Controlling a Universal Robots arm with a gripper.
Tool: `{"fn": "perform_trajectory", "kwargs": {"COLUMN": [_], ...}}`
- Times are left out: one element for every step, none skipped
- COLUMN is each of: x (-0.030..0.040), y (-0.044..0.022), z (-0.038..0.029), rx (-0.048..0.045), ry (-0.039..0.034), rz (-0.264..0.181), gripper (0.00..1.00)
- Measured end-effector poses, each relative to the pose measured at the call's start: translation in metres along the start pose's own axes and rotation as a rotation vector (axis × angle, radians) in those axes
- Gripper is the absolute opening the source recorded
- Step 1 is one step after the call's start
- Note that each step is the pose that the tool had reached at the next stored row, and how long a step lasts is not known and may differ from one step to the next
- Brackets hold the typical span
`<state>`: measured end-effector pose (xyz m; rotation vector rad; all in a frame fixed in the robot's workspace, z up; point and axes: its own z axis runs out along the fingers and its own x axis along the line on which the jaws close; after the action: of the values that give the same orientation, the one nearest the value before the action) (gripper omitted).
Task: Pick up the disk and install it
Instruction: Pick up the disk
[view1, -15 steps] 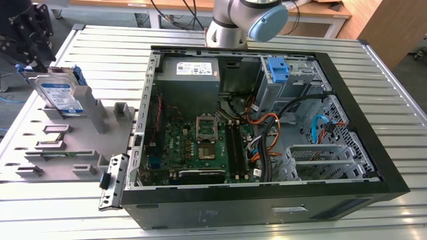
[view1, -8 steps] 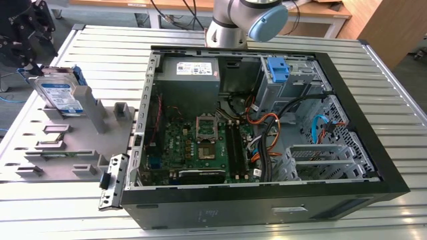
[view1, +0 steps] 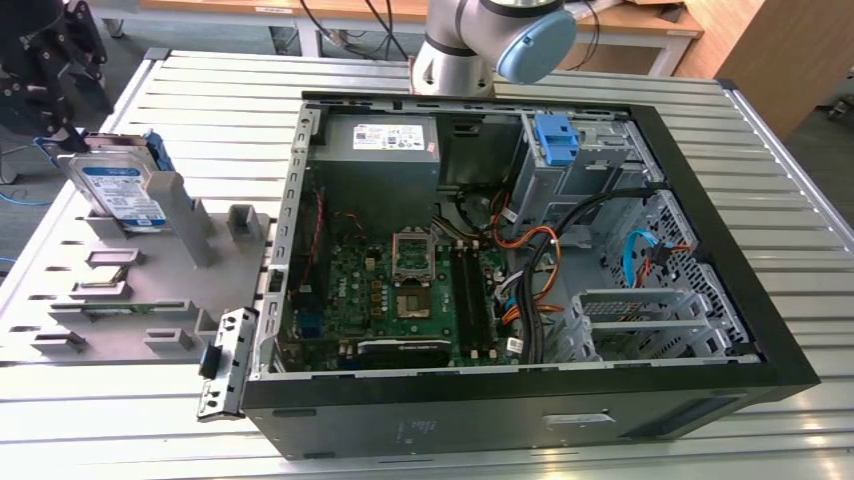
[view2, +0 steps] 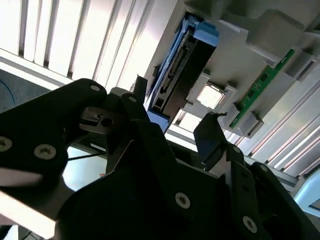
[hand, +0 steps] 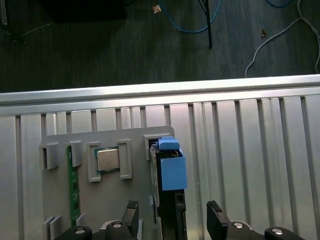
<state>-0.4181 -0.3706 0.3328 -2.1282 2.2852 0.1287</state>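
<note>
The disk (view1: 118, 188), silver with a white-and-blue label and a blue plastic bracket, stands on edge in a slot of the grey fixture plate (view1: 147, 330) at the exterior view's left. My black gripper (view1: 63, 132) hangs just above the disk's far top corner. In the first wrist view the gripper (hand: 172, 214) is open, with one finger on each side of the disk (hand: 169, 175) and a gap to it on both sides. The second wrist view shows the disk (view2: 176, 67) edge-on beyond the open gripper (view2: 175, 114). Nothing is held.
An open computer case (view1: 747, 300) lies at centre and right, with motherboard (view1: 400, 290), grey power supply (view1: 380, 138), cables and a blue bracket (view1: 554, 138) in the drive bay. The fixture plate also holds a processor chip (hand: 107, 160) and a green memory stick (hand: 73, 185).
</note>
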Motion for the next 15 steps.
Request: {"fn": "perform_trajectory", "kwargs": {"x": [0.0001, 0.0001, 0.0002, 0.0002, 0.0003, 0.0003, 0.0004, 0.0005, 0.0006, 0.0006, 0.0007, 0.0008, 0.0009, 0.001, 0.0011], "y": [-0.0001, -0.0001, -0.0001, -0.0001, -0.0002, -0.0002, -0.0003, -0.0003, -0.0004, -0.0004, -0.0005, -0.0006, -0.0006, -0.0007, -0.0007], "z": [0.0006, 0.0012, 0.0019, 0.0026, 0.0033, 0.0042, 0.0052, 0.0063, 0.0077, 0.0089, 0.0104, 0.0116, 0.013, 0.0143, 0.0156], "rx": [-0.0009, -0.0018, -0.0025, -0.0031, -0.0036, -0.0041, -0.0044, -0.0048, -0.005, -0.0053, -0.0055, -0.0056, -0.0057, -0.0059, -0.0059], "ry": [0.0007, 0.0014, 0.002, 0.0024, 0.0028, 0.0031, 0.0033, 0.0035, 0.0035, 0.0036, 0.0036, 0.0036, 0.0036, 0.0036, 0.0037], "rz": [-0.015, -0.029, -0.04, -0.049, -0.056, -0.062, -0.066, -0.068, -0.069, -0.069, -0.07, -0.07, -0.07, -0.071, -0.071], "gripper": [0.65, 0.65, 0.65, 0.65, 0.65, 0.65, 0.65, 0.65, 0.65, 0.65, 0.65, 0.65, 0.65, 0.65, 0.65]}}
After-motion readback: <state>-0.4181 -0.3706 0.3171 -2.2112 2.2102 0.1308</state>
